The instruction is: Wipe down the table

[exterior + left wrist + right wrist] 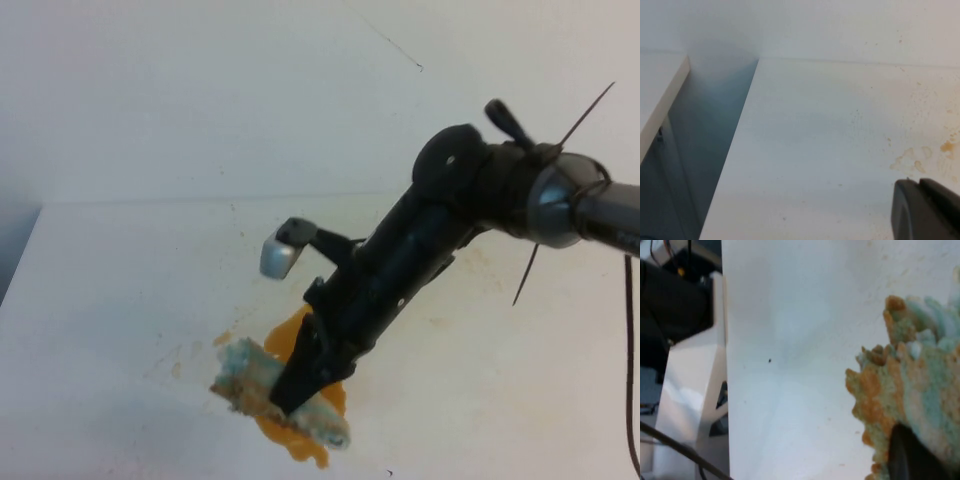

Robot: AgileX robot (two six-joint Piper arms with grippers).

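Lower centre of the high view: the right gripper [292, 392] pinches a stained rag [245, 370] on the orange spill [300, 445] on the table [120, 300]. A clean wipe likely needs steady downward pressure and overlapping strokes. The left gripper [925, 210] hovers over lightly spotted tabletop.

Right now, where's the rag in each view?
High: lower centre; the rag is pinched by the right hand on the orange spill.
Left wrist: not in it; the left hand hovers over faint stains.
Right wrist: close up, at the hand's dark fingertip.
Shared landmark: the white table.
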